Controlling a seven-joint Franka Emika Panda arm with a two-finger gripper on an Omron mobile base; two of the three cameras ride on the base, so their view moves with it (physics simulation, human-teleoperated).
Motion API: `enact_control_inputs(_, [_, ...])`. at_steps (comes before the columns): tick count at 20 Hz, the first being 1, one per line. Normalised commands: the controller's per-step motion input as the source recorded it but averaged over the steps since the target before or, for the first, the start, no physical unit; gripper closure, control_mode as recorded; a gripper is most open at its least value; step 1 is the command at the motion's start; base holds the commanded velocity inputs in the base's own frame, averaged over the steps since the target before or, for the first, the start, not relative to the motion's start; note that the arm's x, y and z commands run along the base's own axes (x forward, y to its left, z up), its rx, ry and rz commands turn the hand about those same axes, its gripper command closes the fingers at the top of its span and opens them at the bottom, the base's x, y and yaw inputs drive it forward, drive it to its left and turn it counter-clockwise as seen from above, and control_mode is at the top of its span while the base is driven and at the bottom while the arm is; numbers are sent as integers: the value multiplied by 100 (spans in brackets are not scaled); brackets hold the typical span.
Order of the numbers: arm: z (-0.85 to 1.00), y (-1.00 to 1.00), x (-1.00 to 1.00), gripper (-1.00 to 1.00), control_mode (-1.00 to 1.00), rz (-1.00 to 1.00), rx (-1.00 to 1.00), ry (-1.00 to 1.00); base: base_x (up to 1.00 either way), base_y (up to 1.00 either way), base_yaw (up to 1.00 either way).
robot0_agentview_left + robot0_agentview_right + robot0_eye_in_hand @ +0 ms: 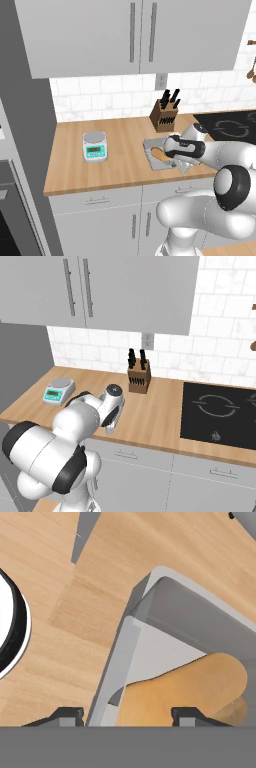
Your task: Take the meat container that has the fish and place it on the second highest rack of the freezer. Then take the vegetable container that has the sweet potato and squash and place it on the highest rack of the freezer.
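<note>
Here, one vegetable container (150, 657) (orange-tan food (190, 687) inside); the hand (127, 714) straddles its rim, grip unclear.

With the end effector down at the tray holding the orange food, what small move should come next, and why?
Probably finish closing, then lift. In the hand view the fingertips straddle the near rim of the vegetable container, one outside on the counter, one inside by the sweet potato and squash. The tray lies flat, not yet raised.

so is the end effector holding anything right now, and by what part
Looks like the vegetable container, by its near side wall: the end effector's fingertips straddle that rim, one outside, one inside by the orange food. A firm clamp cannot be confirmed.
</note>
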Motion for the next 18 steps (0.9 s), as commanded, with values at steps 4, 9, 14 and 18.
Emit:
enact_control_inputs(4, [0,0,0,100,-100,0,0,0,0,0,0])
enact_control_inputs(9, [0,0,-16,100,-100,0,0,0,0,0,0])
enact_control_inputs(14, [0,0,-6,100,-100,0,0,0,0,0,0])
enact_control_inputs(18, [0,0,-2,100,-100,0,0,0,0,0,0])
